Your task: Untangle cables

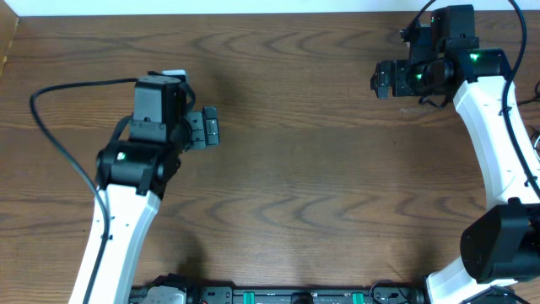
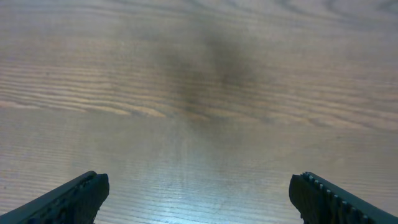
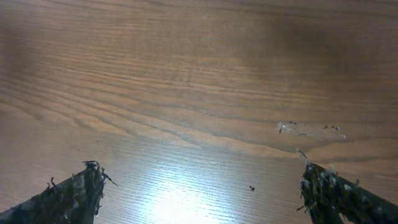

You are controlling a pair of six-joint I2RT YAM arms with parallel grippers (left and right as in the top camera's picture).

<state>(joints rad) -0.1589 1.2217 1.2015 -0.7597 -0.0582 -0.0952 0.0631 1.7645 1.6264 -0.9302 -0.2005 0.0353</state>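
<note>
Left gripper (image 2: 199,198) jaws wide, holding nothing, over wooden table (image 1: 295,177); right gripper (image 3: 199,194) likewise spread, empty; cables in view; arms well apart, probably a ready posture.

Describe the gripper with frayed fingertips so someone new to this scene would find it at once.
On the wooden table, go to the far right corner in the overhead view, where a white arm ends in the right gripper. Its open fingers carry ragged dark shreds, with small specks on the wood nearby; the left gripper has clean-edged fingers.
</note>
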